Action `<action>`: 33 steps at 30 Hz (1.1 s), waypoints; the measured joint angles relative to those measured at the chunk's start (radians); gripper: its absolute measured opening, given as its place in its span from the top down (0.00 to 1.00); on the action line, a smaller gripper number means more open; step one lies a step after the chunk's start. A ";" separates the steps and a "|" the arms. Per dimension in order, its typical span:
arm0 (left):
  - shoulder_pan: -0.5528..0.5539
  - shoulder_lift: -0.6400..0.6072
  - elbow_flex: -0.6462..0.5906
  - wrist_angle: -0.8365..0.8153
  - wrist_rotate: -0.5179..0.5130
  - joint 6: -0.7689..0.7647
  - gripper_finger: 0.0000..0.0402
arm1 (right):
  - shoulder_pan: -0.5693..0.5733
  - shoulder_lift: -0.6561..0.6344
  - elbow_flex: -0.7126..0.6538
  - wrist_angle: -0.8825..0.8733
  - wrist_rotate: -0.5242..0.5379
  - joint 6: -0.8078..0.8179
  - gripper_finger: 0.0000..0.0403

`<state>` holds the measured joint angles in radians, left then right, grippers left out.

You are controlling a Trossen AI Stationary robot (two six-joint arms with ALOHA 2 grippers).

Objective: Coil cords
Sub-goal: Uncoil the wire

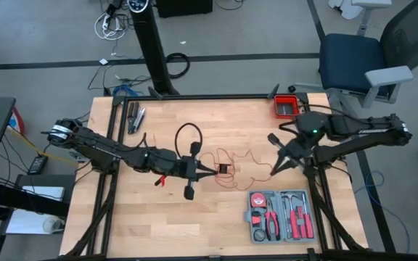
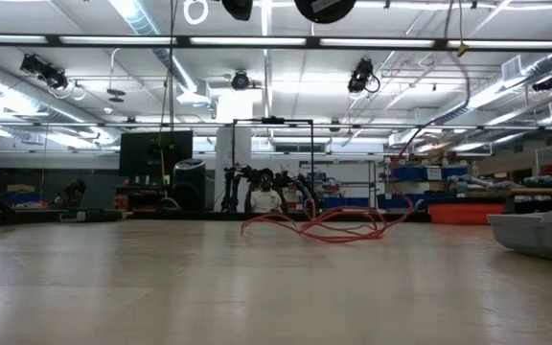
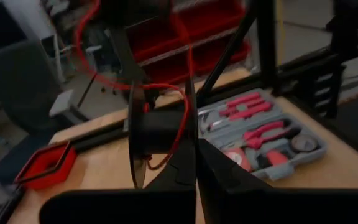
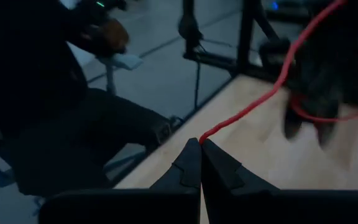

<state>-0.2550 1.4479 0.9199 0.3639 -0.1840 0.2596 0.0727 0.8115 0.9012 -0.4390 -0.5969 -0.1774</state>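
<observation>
Slipping is the main risk: the right hand (image 4: 200, 144) is pinched shut on the very tip of the thin red cord (image 1: 242, 161), so any pull that tightens the strand could probably yank it out of the fingertips. Snagging is next. The cord's loose loops lie on the bench (image 1: 194, 225) between the two hands, and a loop could catch on the left hand (image 1: 216, 171) or on the black spool (image 3: 160, 132) it holds and turn into a knot instead of a neat coil. The left hand is clamped narrow on that spool's flange, with only a thin edge in the grip, so a sideways tug from the cord could twist the spool loose. In the left wrist view one strand runs over the flange edge, so turns may slide off the hub rather than stack. The grey tool case (image 1: 280, 215) sits just beside the cord's loops, toward the bench's near edge; a slack loop dragged that way could hook on its red-handled tools.

Cord itself: bright red, thread-thin, very limp. Lies in irregular squiggly loops on the bench between the spool and the right hand, above the tool case in the high view. Low view shows several loops arching up off the bench (image 2: 324, 228), not flat. One end at the spool, other end in the right hand. Mostly uncoiled, judged from the slack.
</observation>
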 joint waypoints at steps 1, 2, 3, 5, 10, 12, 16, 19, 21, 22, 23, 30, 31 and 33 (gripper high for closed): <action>0.000 0.000 0.000 -0.009 -0.011 0.000 0.99 | 0.008 -0.016 0.000 0.004 -0.001 -0.005 1.00; 0.000 0.000 0.000 -0.014 -0.014 -0.001 0.99 | 0.014 -0.031 0.000 0.014 0.001 -0.013 1.00; 0.000 0.000 0.000 -0.015 -0.015 -0.001 0.99 | 0.019 -0.044 0.000 0.035 0.010 -0.022 1.00; 0.000 0.000 0.000 -0.013 -0.013 -0.001 0.99 | 0.026 -0.069 0.000 0.079 0.045 -0.029 1.00; 0.000 0.000 0.000 -0.009 0.017 -0.002 0.99 | 0.044 -0.078 0.000 0.161 0.159 -0.027 1.00; 0.000 0.000 0.000 -0.007 0.018 -0.002 0.99 | 0.050 -0.060 0.000 0.162 0.190 -0.028 1.00; 0.000 0.000 0.000 0.011 0.019 -0.002 0.99 | 0.051 0.002 0.000 0.166 0.209 -0.039 1.00; 0.000 0.000 0.000 0.012 0.024 -0.003 0.99 | 0.051 0.064 0.000 0.201 0.209 -0.060 1.00; 0.000 0.000 0.000 0.013 0.046 -0.003 0.99 | 0.051 0.112 0.000 0.245 0.201 -0.074 1.00; 0.000 0.000 0.000 0.014 0.055 -0.003 0.99 | 0.051 0.136 0.000 0.267 0.192 -0.087 1.00; 0.000 0.000 0.000 0.014 0.071 -0.003 0.99 | 0.051 0.160 0.000 0.284 0.182 -0.103 1.00; 0.000 0.000 0.000 0.044 0.176 -0.006 0.99 | 0.051 0.289 0.000 0.412 0.142 -0.145 1.00; -0.001 0.000 0.000 0.044 0.178 -0.006 0.99 | 0.051 0.296 0.000 0.414 0.117 -0.153 1.00; -0.001 0.000 0.000 0.045 0.178 -0.006 0.99 | 0.051 0.300 0.000 0.416 0.067 -0.168 1.00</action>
<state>-0.2558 1.4479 0.9199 0.4084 -0.0059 0.2535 0.1238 1.1118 0.9012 -0.0226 -0.5304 -0.3452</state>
